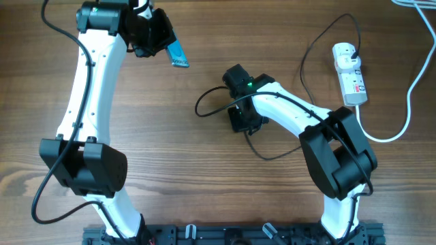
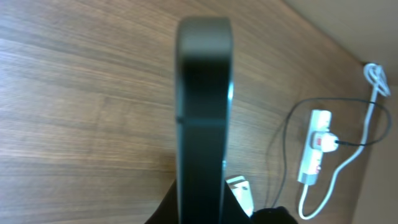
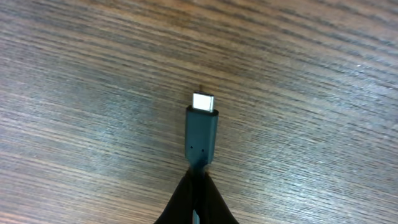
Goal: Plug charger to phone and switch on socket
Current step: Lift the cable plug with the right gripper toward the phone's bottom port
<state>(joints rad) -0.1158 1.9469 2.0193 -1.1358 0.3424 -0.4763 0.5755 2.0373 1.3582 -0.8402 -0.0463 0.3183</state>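
My left gripper (image 1: 155,39) at the table's far left is shut on the phone (image 1: 178,54), holding it off the table; the light blue screen sticks out to the right. In the left wrist view the phone (image 2: 202,106) shows edge-on as a dark bar rising from my gripper (image 2: 202,202). Near the middle, my right gripper (image 1: 240,119) is shut on the charger's black connector (image 3: 202,134); its metal tip (image 3: 203,101) points away from my gripper (image 3: 200,179), just above the wood. The thin black cable (image 1: 315,41) runs to the white socket (image 1: 349,73) at the far right.
A thick white cord (image 1: 409,102) curves from the socket's near end up to the far right corner. The black cable (image 1: 199,105) (image 1: 269,156) curves on the wood right of the right gripper and trails under the right arm. The socket (image 2: 313,149) also appears in the left wrist view.
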